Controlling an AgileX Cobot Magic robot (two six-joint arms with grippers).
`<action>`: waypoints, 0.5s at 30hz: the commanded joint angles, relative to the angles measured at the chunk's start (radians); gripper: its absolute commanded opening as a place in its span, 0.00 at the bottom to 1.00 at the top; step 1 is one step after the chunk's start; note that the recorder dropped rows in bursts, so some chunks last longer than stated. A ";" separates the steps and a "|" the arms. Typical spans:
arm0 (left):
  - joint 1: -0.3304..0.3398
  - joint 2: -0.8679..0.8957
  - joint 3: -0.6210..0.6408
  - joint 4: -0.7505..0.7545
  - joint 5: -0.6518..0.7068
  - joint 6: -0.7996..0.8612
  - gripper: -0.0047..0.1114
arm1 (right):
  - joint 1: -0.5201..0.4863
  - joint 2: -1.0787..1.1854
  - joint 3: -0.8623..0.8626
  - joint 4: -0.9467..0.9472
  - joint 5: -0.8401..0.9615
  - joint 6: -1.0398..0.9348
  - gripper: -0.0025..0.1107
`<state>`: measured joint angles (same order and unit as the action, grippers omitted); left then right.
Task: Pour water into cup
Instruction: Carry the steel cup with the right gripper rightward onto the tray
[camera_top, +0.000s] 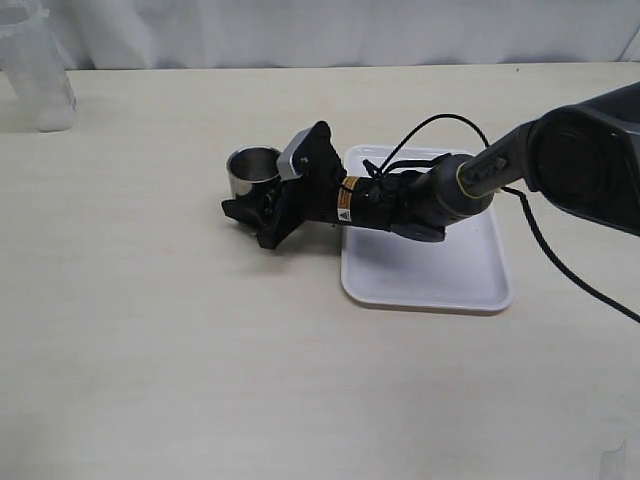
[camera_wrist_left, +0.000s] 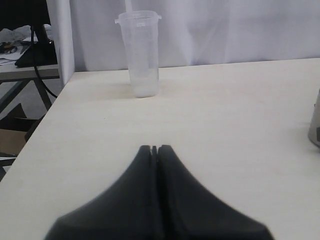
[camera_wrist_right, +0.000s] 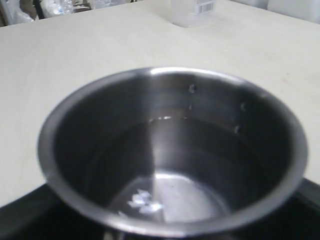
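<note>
Black R arm (camera_top: 445, 195), grey cam block (camera_top: 293, 157), yellow warning label (camera_top: 347, 200), looped black cable (camera_top: 440, 117); L gripper (camera_wrist_left: 155, 148) matte black.

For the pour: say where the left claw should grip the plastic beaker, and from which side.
Grip the plastic beaker mid-wall, below its flared rim. It stands upright, apart from other things, so probably come in level from the side facing the left claw, which is shut and must open first.

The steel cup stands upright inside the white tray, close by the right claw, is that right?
Not quite. The steel cup stands upright on the table, just beside the white tray, not inside it. It is held between the right claw's fingers, not just close by it. The exterior view shows this.
</note>
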<state>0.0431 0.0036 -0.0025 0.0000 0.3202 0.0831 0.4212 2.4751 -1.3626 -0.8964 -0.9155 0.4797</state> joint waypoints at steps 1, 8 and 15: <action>-0.009 -0.004 0.002 0.000 -0.011 -0.005 0.04 | 0.000 0.005 0.003 0.049 0.024 0.006 0.06; -0.009 -0.004 0.002 0.000 -0.011 -0.005 0.04 | -0.002 0.005 0.003 0.032 0.011 0.006 0.06; -0.009 -0.004 0.002 0.000 -0.011 -0.005 0.04 | -0.002 -0.024 0.003 0.009 0.008 -0.048 0.06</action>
<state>0.0431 0.0036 -0.0025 0.0000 0.3202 0.0831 0.4212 2.4732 -1.3626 -0.8730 -0.9053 0.4553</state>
